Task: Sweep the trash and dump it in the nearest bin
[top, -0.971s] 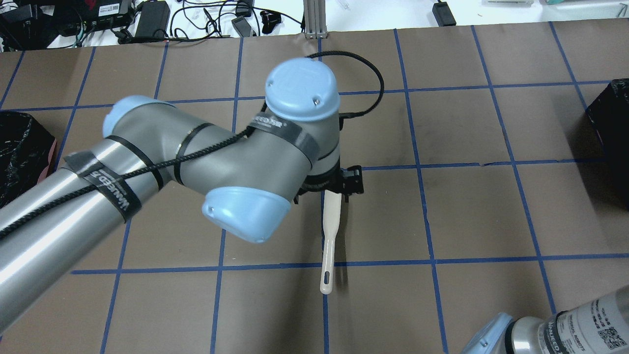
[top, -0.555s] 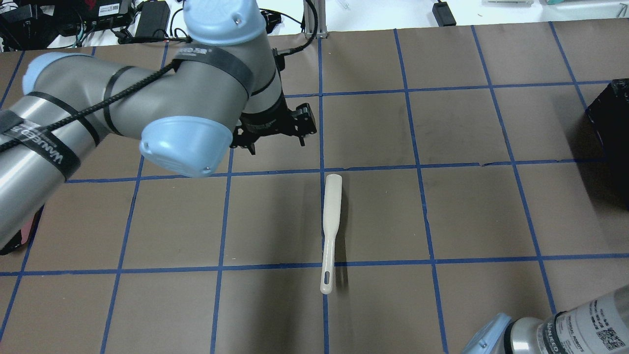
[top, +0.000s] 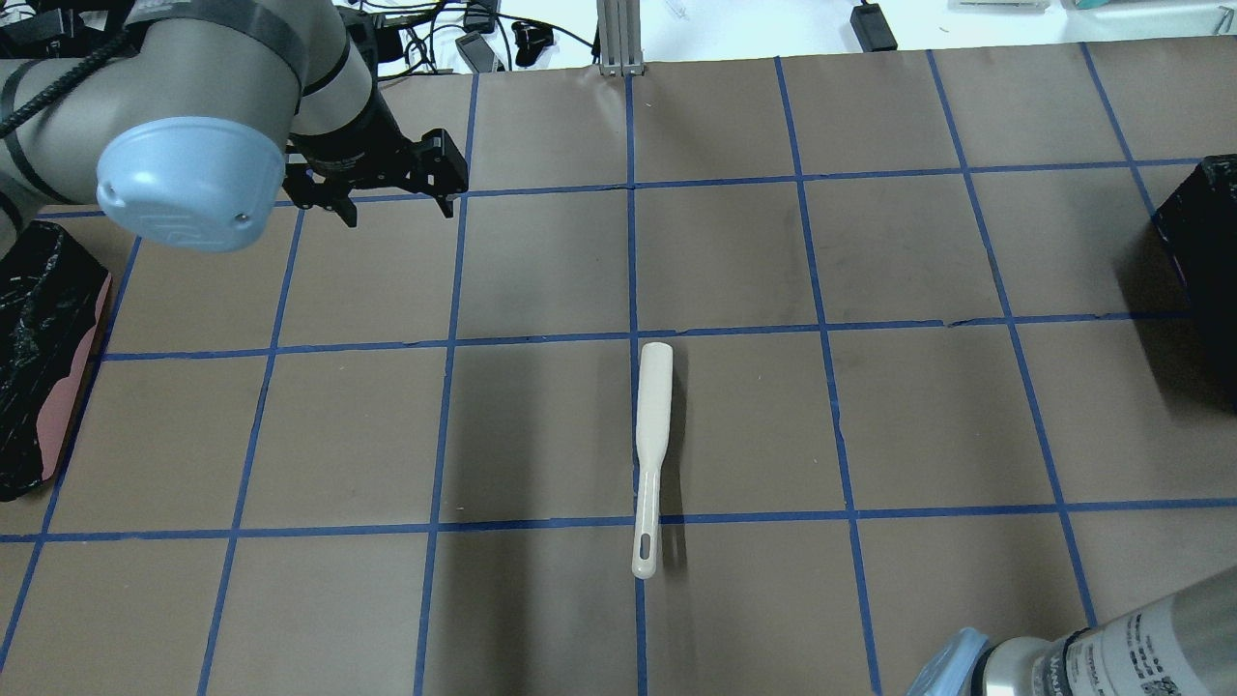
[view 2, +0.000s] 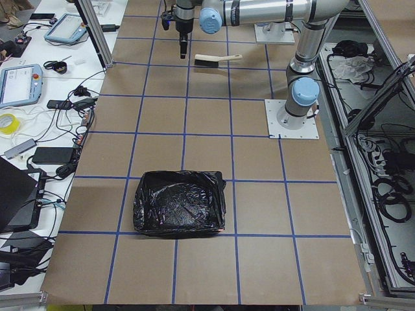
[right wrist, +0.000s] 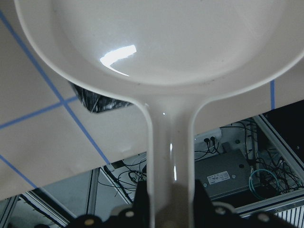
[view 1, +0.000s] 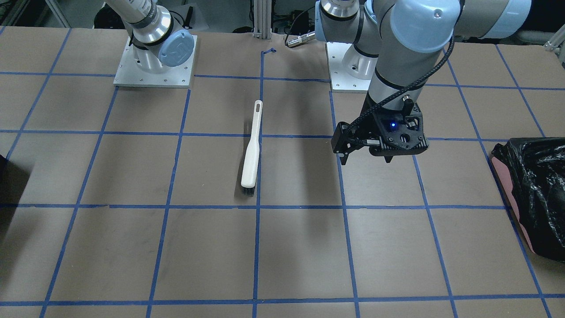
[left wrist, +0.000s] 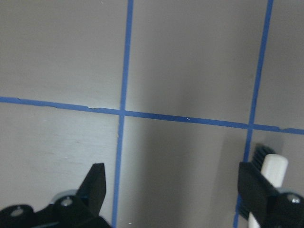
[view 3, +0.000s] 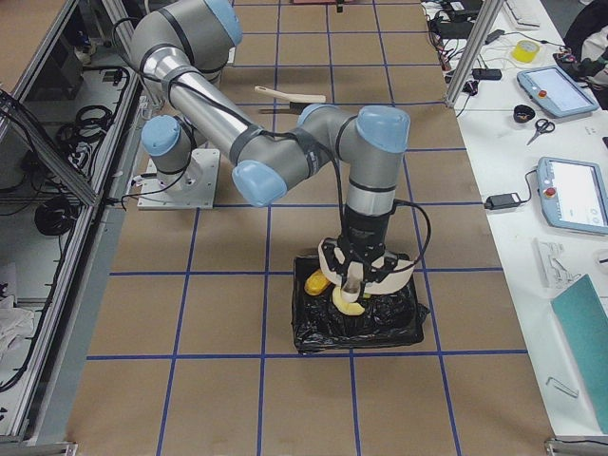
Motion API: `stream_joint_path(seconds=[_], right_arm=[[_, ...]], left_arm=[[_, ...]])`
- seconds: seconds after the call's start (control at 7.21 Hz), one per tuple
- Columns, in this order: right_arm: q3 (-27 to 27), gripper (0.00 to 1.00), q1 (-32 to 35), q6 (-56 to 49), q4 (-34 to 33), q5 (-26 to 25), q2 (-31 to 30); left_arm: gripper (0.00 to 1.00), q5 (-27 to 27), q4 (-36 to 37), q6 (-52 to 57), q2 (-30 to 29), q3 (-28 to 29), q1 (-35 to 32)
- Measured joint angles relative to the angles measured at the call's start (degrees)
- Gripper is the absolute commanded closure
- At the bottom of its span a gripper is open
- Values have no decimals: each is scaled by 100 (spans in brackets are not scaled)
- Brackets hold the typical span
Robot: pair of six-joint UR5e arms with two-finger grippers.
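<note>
My right gripper is shut on the handle of a white dustpan. In the exterior right view it holds the pan tilted over a black-lined bin. Of the trash, a yellow piece and a beige-yellow piece show at the pan's lip over the bin; I see no orange-brown lump. My left gripper is open and empty above the table's far left part; it also shows in the front view and the left wrist view. A white brush lies on the table's middle, apart from it.
A second black-lined bin stands at the table's left end, also in the front view and the exterior left view. The brush also shows in the front view and at the left wrist view's right edge. Blue tape lines grid the brown table.
My left gripper was over the brush's head; it has moved away to the far left with nothing in it. The brush lies where it was.
</note>
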Motion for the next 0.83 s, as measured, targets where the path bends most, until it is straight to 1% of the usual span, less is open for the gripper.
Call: stream_joint_path(seconds=[0.28,0.55,0.83], right_arm=[[331,100,685,1441,331,429,-134],[625,100,1439,2739,383,633,-180],[778,100,2243,4389,513,945,-195]], left_arm=[[0,-57,-149,227,45,-22,115],[0,-89,-504,568,355,-19,173],[0,-120,-771,776,722,-215,213]])
